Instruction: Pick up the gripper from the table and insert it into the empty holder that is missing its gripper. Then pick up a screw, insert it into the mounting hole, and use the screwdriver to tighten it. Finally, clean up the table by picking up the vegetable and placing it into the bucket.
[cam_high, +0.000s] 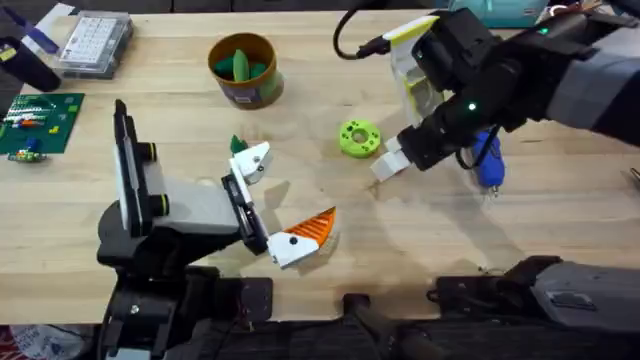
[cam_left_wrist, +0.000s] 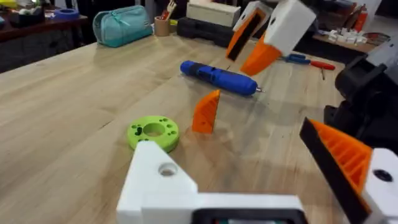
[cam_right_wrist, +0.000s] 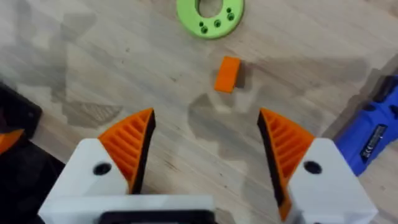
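From overhead, the right gripper (cam_high: 388, 163) hangs over the middle of the worktop (cam_high: 560, 215), just beside the lime ring (cam_high: 357, 137), with the blue screwdriver (cam_high: 487, 160) lying under its arm toward the right edge. The left gripper (cam_high: 275, 205) sits toward the near edge; one finger carries a ridged orange tip (cam_high: 312, 229), the other is the holder (cam_high: 254, 160), bare white. The mustard bucket (cam_high: 243, 70) stands near the far edge with something green inside. In the left wrist view, the holder (cam_left_wrist: 163, 180) shows as a plain white block with a small round hole, and the loose gripper (cam_left_wrist: 206, 112) stands on end on the wood as a small orange wedge, just beside the lime ring (cam_left_wrist: 153, 132) and short of the pen-shaped screwdriver (cam_left_wrist: 219, 77); the left jaws are spread wide and empty. In the right wrist view, the right fingers (cam_right_wrist: 129, 142) are parted wide, holding nothing, and the orange wedge (cam_right_wrist: 227, 74) lies on the wood between them and the ring (cam_right_wrist: 210, 15), apart from both.
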